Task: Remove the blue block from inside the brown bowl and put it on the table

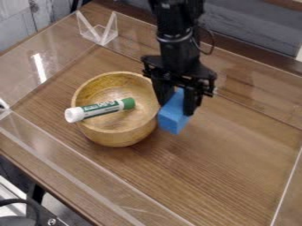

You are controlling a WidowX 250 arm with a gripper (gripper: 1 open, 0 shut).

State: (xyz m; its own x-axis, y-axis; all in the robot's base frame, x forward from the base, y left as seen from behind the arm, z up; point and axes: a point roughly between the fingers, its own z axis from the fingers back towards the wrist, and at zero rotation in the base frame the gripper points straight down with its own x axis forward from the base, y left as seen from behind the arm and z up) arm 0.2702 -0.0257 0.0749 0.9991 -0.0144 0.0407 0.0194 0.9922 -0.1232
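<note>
Can see, at the far left of the view and well apart from the fingers (pixel 178 89), a small piece of clear material (pixel 3 109), cut off by the frame. Can make out a dark cable (pixel 26 208) below it, in the lower left corner, well apart from the fingers too. Next, up and to the left of the fingers, find a clear, pointed, angular object (pixel 99 29) on the brown wood-grain bench (pixel 224 168).

Just left of the fingers, see the round light-brown wooden bowl (pixel 97 136), thick-walled and smooth-rimmed. Across its left side, see a green-and-white cylindrical marker (pixel 101 109) — tilted, with the white end out over the rim and the green end inside, pointing toward the fingers.

Then, right of the bowl, find the dark fingers clenched on the small bright-blue rectangular block (pixel 175 116), coming down from the black arm (pixel 177 40) above. Can place the block just below the fingers, outside the bowl and beside its right rim, tilted, upper end in the grip — cannot tell whether touching the bench.

Right of the fingers and in front of them, see bare bench. Behind them, up and to the right, can make out the clear edge wall (pixel 253 56).
</note>
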